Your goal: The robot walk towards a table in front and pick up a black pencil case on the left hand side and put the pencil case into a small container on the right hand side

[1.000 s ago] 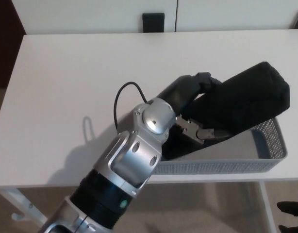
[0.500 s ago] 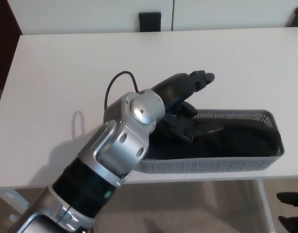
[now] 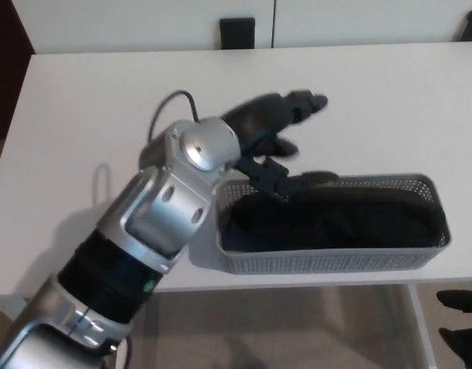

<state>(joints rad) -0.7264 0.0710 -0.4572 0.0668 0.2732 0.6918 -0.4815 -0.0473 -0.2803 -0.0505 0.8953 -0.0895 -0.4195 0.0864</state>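
The black pencil case [image 3: 336, 219] lies flat inside the grey mesh container [image 3: 328, 261] at the table's front right. My left hand [image 3: 270, 134] hovers above the container's left end, open, its fingers [image 3: 305, 101] spread and clear of the case. The silver and black left forearm [image 3: 155, 223] crosses the picture from the lower left. My right hand shows only as dark fingertips [image 3: 463, 323] at the bottom right corner, below the table; their state cannot be told.
The white table [image 3: 105, 115] stretches wide to the left and behind the container. A black object [image 3: 236, 32] stands at the table's far edge against the white wall. The table's front edge runs just below the container.
The pencil case was let go and now lies in the container. My left hand opened and has risen up and to the left, away from the case.
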